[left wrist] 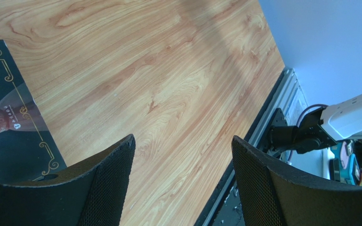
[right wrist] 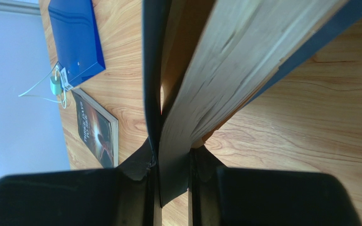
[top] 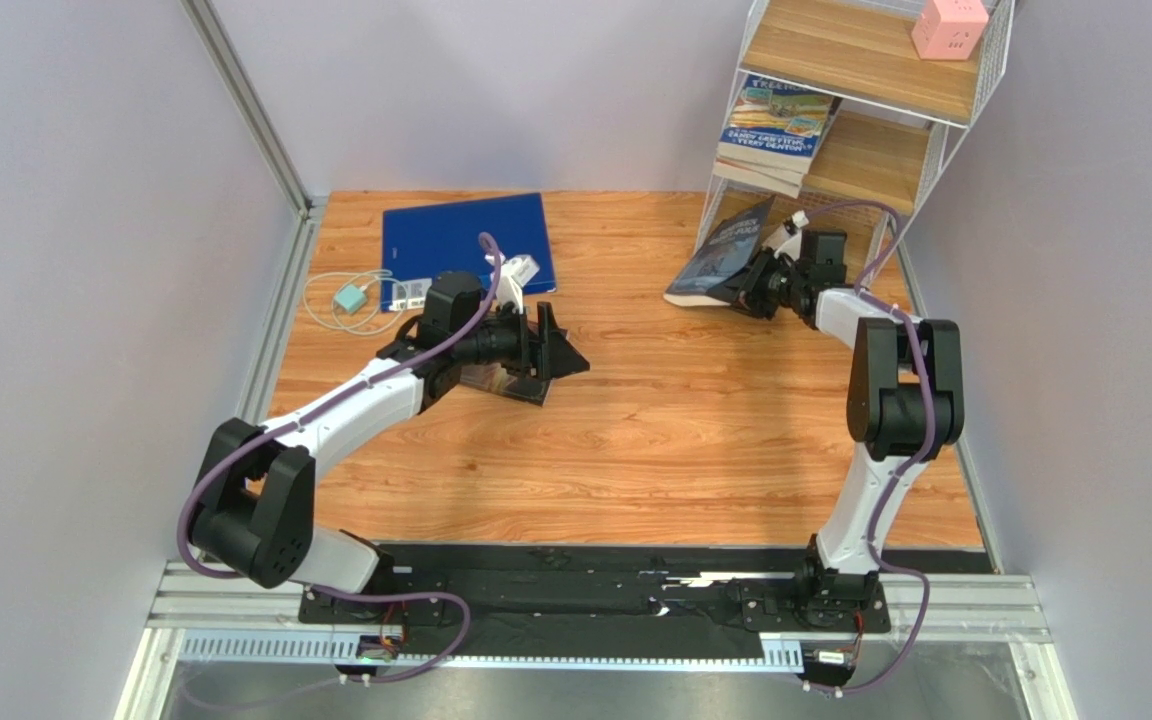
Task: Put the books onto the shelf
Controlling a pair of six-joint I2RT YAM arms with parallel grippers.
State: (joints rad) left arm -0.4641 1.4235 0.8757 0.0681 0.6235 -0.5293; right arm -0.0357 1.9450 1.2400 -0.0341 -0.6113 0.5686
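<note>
Both arms are bolted at the near edge of the wooden table [top: 657, 435]. The left arm reaches out over the left half. Its left gripper [top: 564, 348] [left wrist: 183, 141] is spread wide with nothing between the fingers [left wrist: 107, 188], and the wrist view shows only bare wood in the gap.

Just beneath and to the near-left of that claw, the dark "Three Days to See" book [top: 515, 387] [left wrist: 3, 136] [right wrist: 98, 129] lies flat on the table, not held. Its cover has a gold ornamental border.

Just beyond it lies the large blue binder [top: 455, 240] [right wrist: 74, 37], also flat. A small teal gadget [top: 349, 299] on a white cord sits at the binder's near-left corner.

On the right side, the right arm stretches toward the far-right corner. The right gripper [top: 740, 282] [right wrist: 173, 155] is clamped on the edge of a navy-covered book [top: 717, 255] [right wrist: 206, 94]. Its pages fan away from the fingers in the wrist view. This book is tilted at the foot of the shelf [top: 856, 57]. Its left corner is low by the table, and I cannot tell whether it touches.

The shelf stands at the far right against the wall. A stack of books [top: 778, 128] lies flat on its middle board, with a blue cartoon cover uppermost. On the top board rests a pink cube [top: 946, 27].
</note>
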